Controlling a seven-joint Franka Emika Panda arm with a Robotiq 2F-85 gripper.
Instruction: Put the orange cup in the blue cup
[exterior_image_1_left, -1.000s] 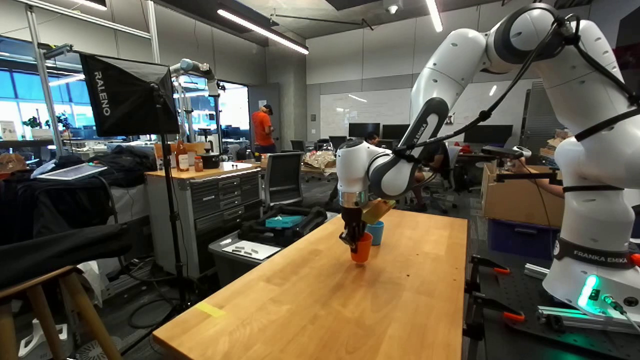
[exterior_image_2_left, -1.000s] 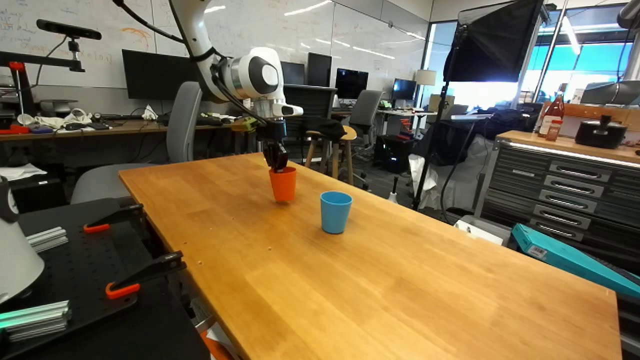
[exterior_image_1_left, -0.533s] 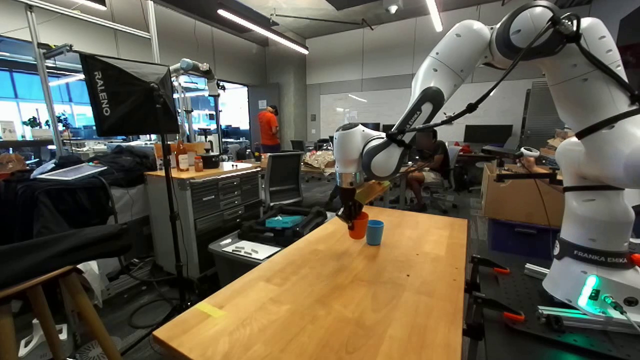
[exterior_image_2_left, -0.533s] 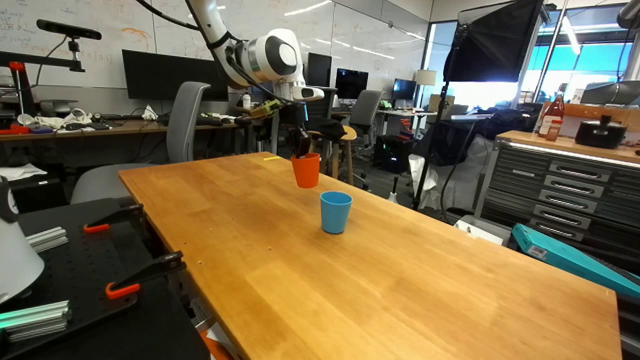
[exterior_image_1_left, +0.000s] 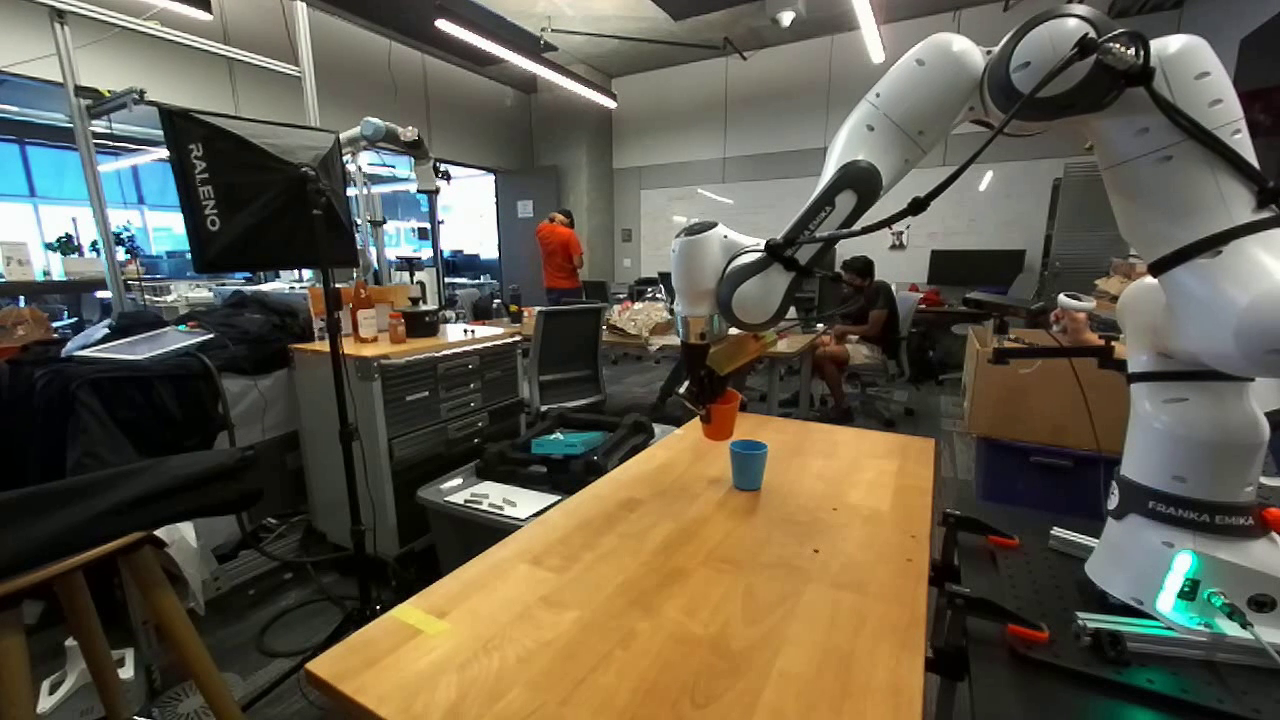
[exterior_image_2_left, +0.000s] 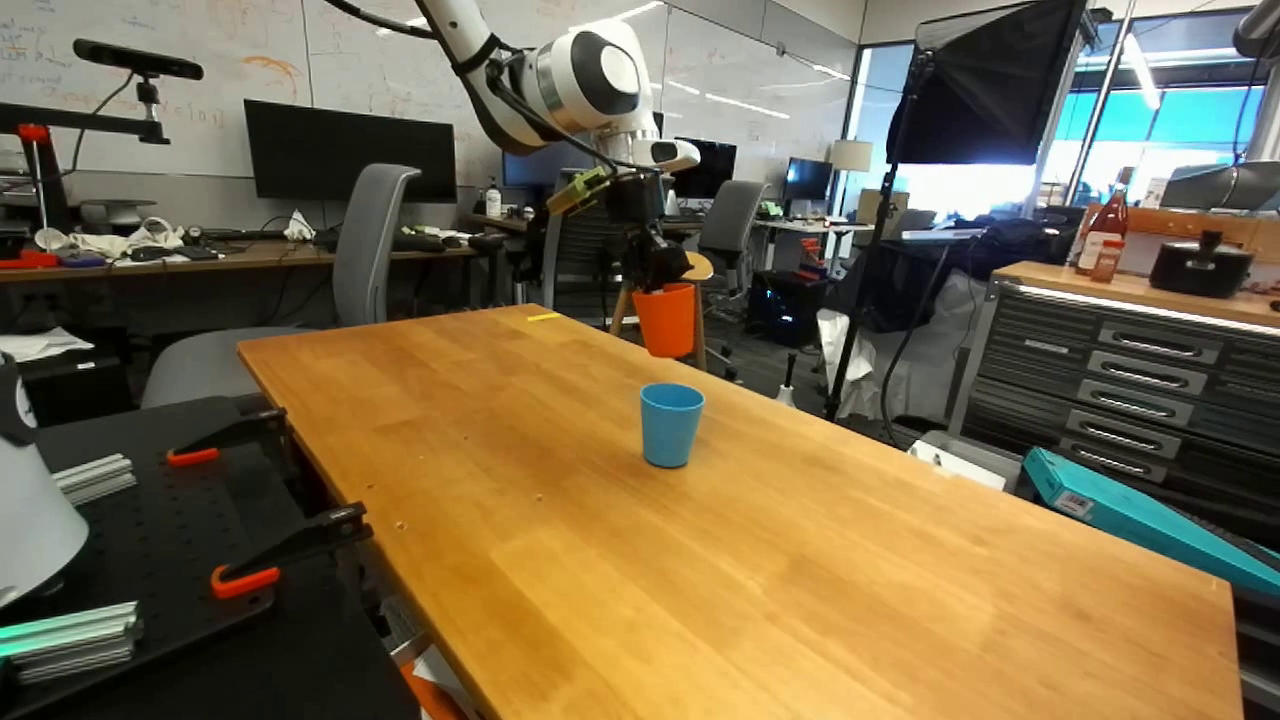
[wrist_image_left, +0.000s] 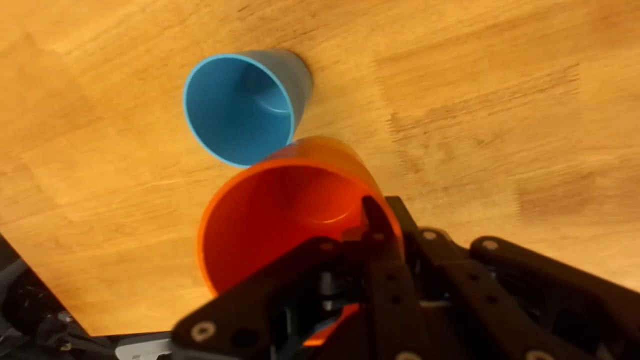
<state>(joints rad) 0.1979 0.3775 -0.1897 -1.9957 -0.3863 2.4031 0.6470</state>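
The orange cup (exterior_image_1_left: 720, 418) hangs above the table in both exterior views, slightly tilted; it also shows in an exterior view (exterior_image_2_left: 668, 322). My gripper (exterior_image_2_left: 652, 283) is shut on the cup's wall. In the wrist view, one finger is inside the orange cup (wrist_image_left: 280, 210) and one outside, with the rim between the fingertips (wrist_image_left: 382, 204). The blue cup (exterior_image_2_left: 670, 430) stands upright on the table, mouth up. It also shows in an exterior view (exterior_image_1_left: 748, 466) and in the wrist view (wrist_image_left: 235, 112), where it looks empty. There the orange cup's far side overlaps the blue cup's rim.
The wooden table (exterior_image_2_left: 800, 560) bears the blue cup, with table edges on both sides. Clamps (exterior_image_2_left: 250, 575) grip the edge near the robot's base. A black softbox light (exterior_image_1_left: 260, 190) and a drawer cabinet (exterior_image_1_left: 440, 400) stand beyond the table. People are in the background.
My gripper has lifted the orange cup from near the table surface to well above it and carried it towards the blue cup. The blue cup has not moved.
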